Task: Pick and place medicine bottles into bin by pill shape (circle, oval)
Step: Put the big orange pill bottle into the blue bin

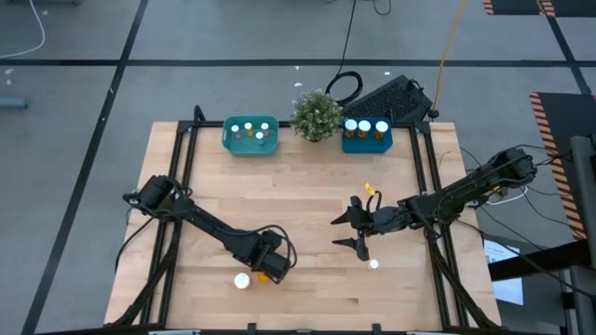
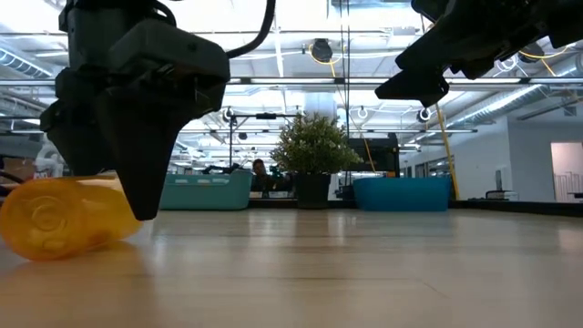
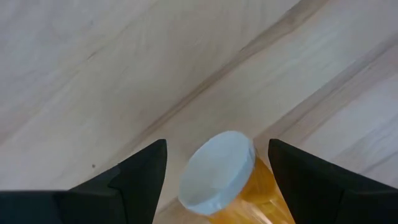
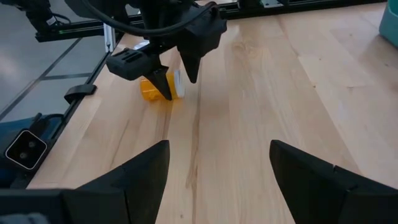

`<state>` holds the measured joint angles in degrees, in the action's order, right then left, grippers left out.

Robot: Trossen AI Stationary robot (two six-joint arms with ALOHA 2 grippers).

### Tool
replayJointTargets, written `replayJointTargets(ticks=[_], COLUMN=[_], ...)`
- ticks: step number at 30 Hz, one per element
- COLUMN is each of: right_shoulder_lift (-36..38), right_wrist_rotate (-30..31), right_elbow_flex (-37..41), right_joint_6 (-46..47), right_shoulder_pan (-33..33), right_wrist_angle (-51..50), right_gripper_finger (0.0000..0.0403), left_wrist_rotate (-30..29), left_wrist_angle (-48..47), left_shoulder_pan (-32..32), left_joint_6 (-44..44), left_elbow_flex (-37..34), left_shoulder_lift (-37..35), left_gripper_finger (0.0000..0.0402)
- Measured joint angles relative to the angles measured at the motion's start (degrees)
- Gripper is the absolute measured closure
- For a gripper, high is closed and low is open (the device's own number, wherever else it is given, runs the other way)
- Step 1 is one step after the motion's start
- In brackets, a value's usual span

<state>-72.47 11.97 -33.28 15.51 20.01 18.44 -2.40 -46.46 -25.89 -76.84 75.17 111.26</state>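
An amber medicine bottle (image 3: 258, 196) with a white cap (image 3: 217, 173) lies on its side on the wooden table near the front edge (image 1: 253, 277). My left gripper (image 3: 217, 144) is open and points down over it, one finger on either side of the cap end, with a gap showing on both sides. In the low view one finger stands in front of the bottle (image 2: 55, 219). My right gripper (image 1: 341, 233) hovers open at mid-table with nothing between its fingers. A small white-capped bottle (image 1: 373, 264) stands just to its near side.
At the table's far edge stand a teal bin (image 1: 229, 140) and a blue bin (image 1: 365, 144), each holding white-capped bottles, with a green potted plant (image 1: 317, 114) between them. Bare wood lies between the grippers and the bins.
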Motion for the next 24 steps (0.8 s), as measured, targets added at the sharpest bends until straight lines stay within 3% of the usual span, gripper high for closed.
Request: replayJointTargets(ticks=[12,21,24], right_shoulder_lift=[0.0,0.0,0.0], right_wrist_rotate=[-0.02,-0.2,-0.36], right_elbow_flex=[0.0,0.0,0.0], right_joint_6=[-0.14,-3.77,-4.37], right_shoulder_pan=[0.0,-0.02,-0.02], right_wrist_angle=[-0.04,-0.33,-1.7], right_gripper_finger=[0.0133,0.0133,0.0133], left_wrist_rotate=[0.86,0.97,0.43], left_wrist_angle=[-3.16,-4.39,-4.38], left_shoulder_pan=[2.47,4.34,3.33], left_joint_6=[-5.28,-2.06,5.8], left_elbow_flex=[0.0,0.0,0.02], left_shoulder_lift=[0.0,-5.58,-8.91], left_gripper_finger=[0.0121,0.0121,0.0121])
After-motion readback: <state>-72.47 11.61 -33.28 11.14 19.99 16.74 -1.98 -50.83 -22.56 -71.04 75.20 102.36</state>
